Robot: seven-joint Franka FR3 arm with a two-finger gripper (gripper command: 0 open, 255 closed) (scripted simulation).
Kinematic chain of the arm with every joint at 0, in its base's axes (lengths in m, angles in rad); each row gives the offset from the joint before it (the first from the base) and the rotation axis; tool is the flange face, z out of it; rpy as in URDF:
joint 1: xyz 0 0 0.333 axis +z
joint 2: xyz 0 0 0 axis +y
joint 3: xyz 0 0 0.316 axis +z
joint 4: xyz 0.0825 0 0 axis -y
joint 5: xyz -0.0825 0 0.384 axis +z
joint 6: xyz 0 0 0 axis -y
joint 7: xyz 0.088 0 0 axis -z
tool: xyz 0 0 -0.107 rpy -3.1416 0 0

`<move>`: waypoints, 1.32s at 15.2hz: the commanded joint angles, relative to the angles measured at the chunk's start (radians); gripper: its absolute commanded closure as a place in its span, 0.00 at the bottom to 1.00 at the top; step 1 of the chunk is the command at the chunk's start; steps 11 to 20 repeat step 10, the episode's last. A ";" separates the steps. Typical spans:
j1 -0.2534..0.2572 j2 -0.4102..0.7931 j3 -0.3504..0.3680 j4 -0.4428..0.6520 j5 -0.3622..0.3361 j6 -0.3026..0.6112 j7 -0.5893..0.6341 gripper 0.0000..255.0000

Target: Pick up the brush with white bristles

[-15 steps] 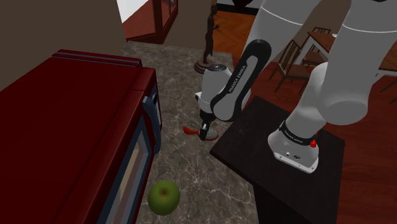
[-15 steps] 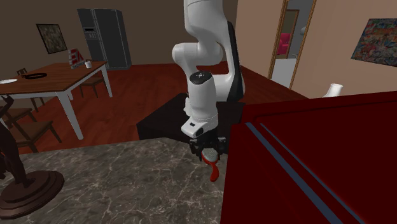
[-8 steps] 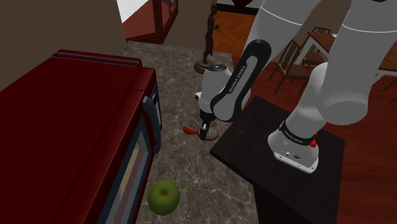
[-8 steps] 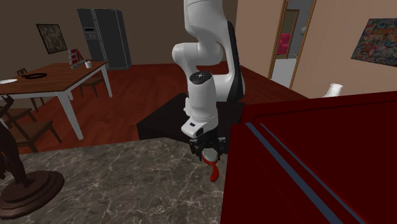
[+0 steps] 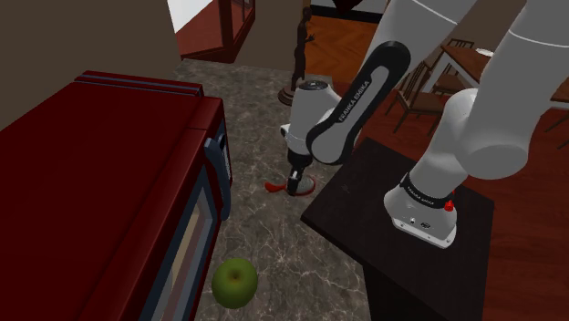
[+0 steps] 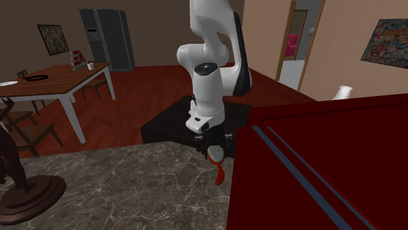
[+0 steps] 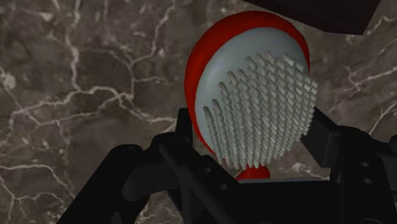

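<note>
Brush [image 7: 254, 105]: round red back, pale grey pad, rows of white bristles facing the wrist camera. It sits between the two black fingers [image 7: 331, 143], which press its rim from either side. Gripper [image 7: 254, 137] is closed onto the brush head, jaws held apart only by the head's width.

Shoulder view: brush [image 5: 274, 186] at frame centre, red handle poking out to the left of the gripper [image 5: 297, 186], low over the marble counter [image 5: 264, 119]. Cannot tell whether the handle clears the surface.

Second exterior view: brush [image 6: 216, 164] hangs below the gripper [image 6: 212, 149] at frame centre, handle pointing down, just beside the edge of the dark red cabinet [image 6: 327, 170].

View differences: bristles are readable from the wrist camera; the exterior views give the red back and handle. The shoulder view adds a green apple [image 5: 234, 281] at lower centre, well apart from the brush, and the black stand [image 5: 401, 237] at lower right. The second exterior view adds a wooden dining table [image 6: 52, 78] at upper left.
</note>
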 commanded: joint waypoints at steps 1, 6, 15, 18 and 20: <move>0.002 -0.043 -0.006 -0.007 -0.016 -0.037 0.016 1.00; -0.001 -0.138 -0.012 -0.015 -0.048 -0.123 0.048 1.00; -0.003 -0.177 -0.013 -0.016 -0.060 -0.162 0.059 1.00; -0.003 -0.177 -0.013 -0.016 -0.060 -0.162 0.059 1.00; -0.003 -0.177 -0.013 -0.016 -0.060 -0.162 0.059 1.00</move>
